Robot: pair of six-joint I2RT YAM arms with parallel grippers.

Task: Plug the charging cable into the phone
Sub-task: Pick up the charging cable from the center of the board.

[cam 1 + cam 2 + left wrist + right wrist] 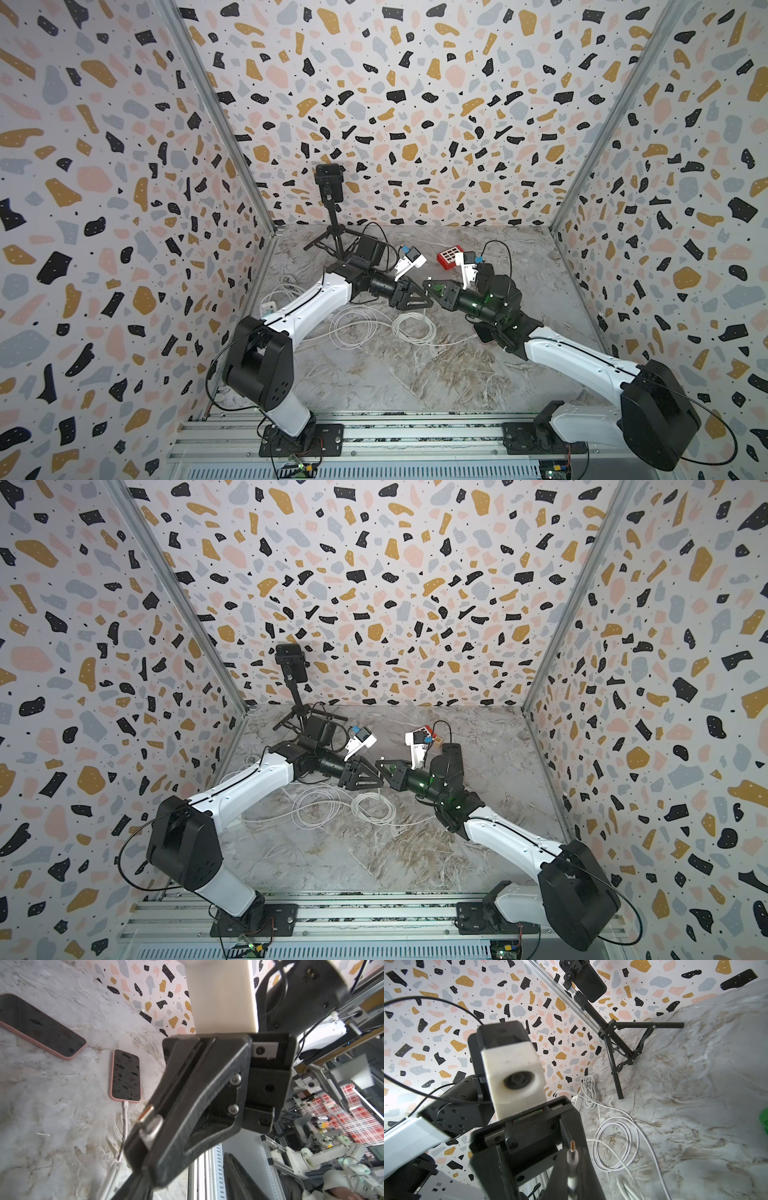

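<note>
My right gripper is shut on the charging cable's plug, whose gold tip sticks out past the fingers. The white cable lies in loose coils on the marble table. Both grippers meet tip to tip above the table's middle. My left gripper is open, its fingers standing either side of the right gripper's fingers and the plug. The left wrist view shows two pink-cased phones lying face up: one phone has no cable, while the other phone has a white cable in its port.
A black tripod with a device on top stands at the back left. A red grid box sits behind the right wrist. A white adapter with bundled cord lies by the left wall. Patterned walls close three sides.
</note>
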